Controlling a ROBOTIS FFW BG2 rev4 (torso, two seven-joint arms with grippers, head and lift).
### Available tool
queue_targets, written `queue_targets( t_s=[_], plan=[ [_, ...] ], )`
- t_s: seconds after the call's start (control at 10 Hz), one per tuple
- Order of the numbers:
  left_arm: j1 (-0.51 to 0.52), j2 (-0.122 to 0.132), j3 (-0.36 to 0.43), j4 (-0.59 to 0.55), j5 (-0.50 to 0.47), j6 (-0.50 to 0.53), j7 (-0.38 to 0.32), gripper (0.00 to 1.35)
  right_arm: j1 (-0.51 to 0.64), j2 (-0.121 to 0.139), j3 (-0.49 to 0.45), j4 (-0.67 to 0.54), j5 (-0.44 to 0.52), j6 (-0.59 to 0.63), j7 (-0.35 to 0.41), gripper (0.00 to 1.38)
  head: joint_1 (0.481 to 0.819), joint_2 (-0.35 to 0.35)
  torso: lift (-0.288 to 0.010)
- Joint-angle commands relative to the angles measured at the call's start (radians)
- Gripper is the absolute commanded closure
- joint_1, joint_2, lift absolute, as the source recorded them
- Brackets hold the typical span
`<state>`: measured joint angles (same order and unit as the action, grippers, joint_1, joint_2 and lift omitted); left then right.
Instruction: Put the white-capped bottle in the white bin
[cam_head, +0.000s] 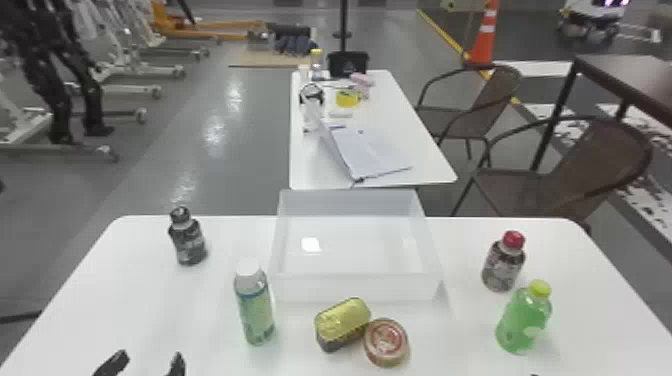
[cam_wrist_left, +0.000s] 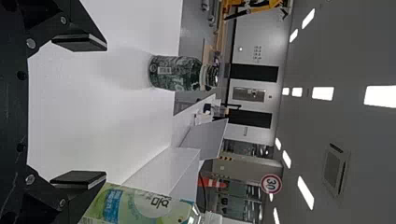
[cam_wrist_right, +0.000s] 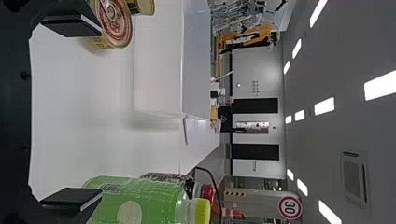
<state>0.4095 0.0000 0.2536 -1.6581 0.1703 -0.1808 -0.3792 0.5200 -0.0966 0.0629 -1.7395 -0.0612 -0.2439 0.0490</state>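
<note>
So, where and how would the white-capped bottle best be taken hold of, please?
I'd grip the bottle around its mid-body, left gripper coming level from the robot's side: it stands upright and slim, with a gap for a finger before the gold-topped tin.

The white-capped bottle (cam_head: 256, 311), seemingly pale green, stands upright just left of the open white bin (cam_head: 355, 288).
</note>
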Motion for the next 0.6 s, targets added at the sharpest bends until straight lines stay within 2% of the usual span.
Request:
queue_targets(
  t_s=[0.0, 0.5],
  plan=[
    [-0.009, -0.003, -0.014, 0.001, 0.003, 0.011, -0.01, 0.3, 0.0, 0.0, 0.0, 0.0, 0.0, 0.0, 0.0, 0.09, 0.549, 0.0, -0.1],
    [-0.097, -0.003, -0.06, 0.02, -0.04, 0.057, -0.124, 0.3, -0.058, 0.0, -0.002, 0.028, -0.005, -0.008, -0.005, 0.09, 0.549, 0.0, -0.1]
  ],
)
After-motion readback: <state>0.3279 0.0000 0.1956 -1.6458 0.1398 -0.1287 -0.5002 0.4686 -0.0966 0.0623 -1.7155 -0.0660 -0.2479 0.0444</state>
